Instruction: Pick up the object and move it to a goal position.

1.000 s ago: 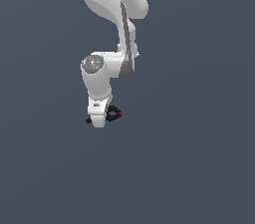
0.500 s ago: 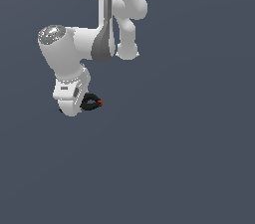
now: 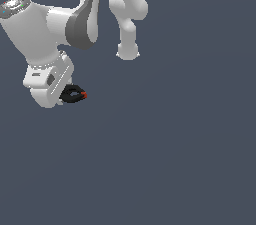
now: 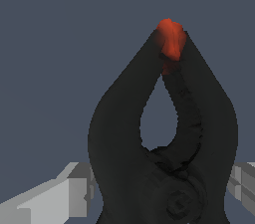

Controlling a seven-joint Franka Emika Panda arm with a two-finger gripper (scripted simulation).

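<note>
The object is a small black spring clamp (image 3: 74, 94) with a red-orange tip, held at the end of my white gripper (image 3: 65, 93) at the exterior view's left. In the wrist view the clamp (image 4: 164, 133) fills the picture, its red-orange tip pointing away from the camera, its two black arms curving round an opening. Grey fingers (image 4: 55, 198) show on either side of the clamp's base, closed against it. The clamp hangs in the air above the plain dark grey ground. No goal marker shows in either view.
My white arm's links (image 3: 127, 14) reach down from the top of the exterior view. The plain dark grey ground (image 3: 175, 159) fills the remainder of both views.
My gripper has carried the clamp toward the exterior view's left and a little upward, and the arm has swung closer to the camera. The clamp stays held.
</note>
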